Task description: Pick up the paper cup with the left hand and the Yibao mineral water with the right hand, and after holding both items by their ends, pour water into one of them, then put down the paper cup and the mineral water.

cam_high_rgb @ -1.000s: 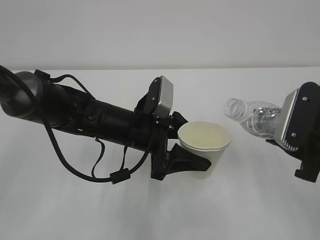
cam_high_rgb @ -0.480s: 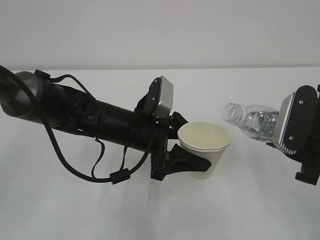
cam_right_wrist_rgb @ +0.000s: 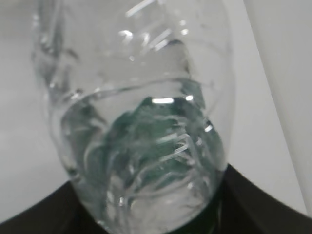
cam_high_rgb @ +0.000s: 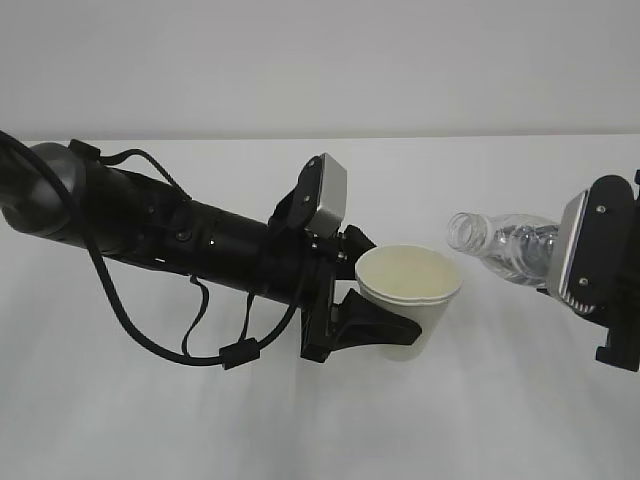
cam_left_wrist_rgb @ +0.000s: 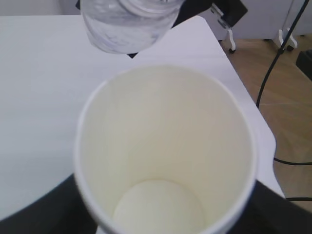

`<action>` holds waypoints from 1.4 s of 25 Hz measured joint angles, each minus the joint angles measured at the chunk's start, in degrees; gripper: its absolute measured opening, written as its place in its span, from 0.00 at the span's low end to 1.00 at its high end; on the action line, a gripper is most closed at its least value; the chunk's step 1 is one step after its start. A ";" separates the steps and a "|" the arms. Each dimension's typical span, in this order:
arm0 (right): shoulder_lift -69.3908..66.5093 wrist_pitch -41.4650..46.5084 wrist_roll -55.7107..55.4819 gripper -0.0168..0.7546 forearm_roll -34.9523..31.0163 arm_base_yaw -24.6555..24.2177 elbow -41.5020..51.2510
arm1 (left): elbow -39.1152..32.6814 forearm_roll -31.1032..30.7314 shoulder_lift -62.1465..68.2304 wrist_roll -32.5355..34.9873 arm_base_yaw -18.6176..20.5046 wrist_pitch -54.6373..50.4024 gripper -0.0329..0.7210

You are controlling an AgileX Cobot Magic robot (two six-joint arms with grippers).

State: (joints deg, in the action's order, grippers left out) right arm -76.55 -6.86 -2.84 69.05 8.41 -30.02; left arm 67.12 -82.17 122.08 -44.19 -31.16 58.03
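Observation:
The white paper cup (cam_high_rgb: 408, 300) is held upright above the table in my left gripper (cam_high_rgb: 372, 305), whose black fingers (cam_high_rgb: 365, 322) are shut on its side. In the left wrist view the cup (cam_left_wrist_rgb: 165, 151) fills the frame and its cream inside looks dry. My right gripper (cam_high_rgb: 590, 285) is shut on the Yibao mineral water bottle (cam_high_rgb: 500, 245), which lies nearly level with its open mouth pointing left, just right of the cup's rim. The bottle's mouth end shows at the top of the left wrist view (cam_left_wrist_rgb: 127, 22). The bottle (cam_right_wrist_rgb: 141, 126) fills the right wrist view, its green label seen through it.
The white table (cam_high_rgb: 150, 420) spans the exterior view with a pale wall behind. The left arm (cam_high_rgb: 160, 230) with looping cables stretches across the left half. In the left wrist view the table's right edge (cam_left_wrist_rgb: 263, 131), wooden floor and black cables show.
The right gripper has tipped the bottle further toward level and moved slightly lower, with its mouth still close to the cup's rim. The left arm and cup have not moved.

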 joint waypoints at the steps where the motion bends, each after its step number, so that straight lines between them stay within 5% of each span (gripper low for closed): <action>1: 0.00 0.00 0.00 0.58 0.00 0.00 0.00 | 0.00 -0.04 0.00 -0.12 0.00 0.00 0.69; 35: 0.00 1.87 0.00 0.58 3.00 0.22 0.00 | 0.81 -0.78 0.09 -0.64 -0.64 1.18 0.69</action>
State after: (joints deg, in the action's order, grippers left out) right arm -76.55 -4.99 -2.84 72.05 8.63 -30.02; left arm 67.93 -82.95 122.17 -44.82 -31.80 59.21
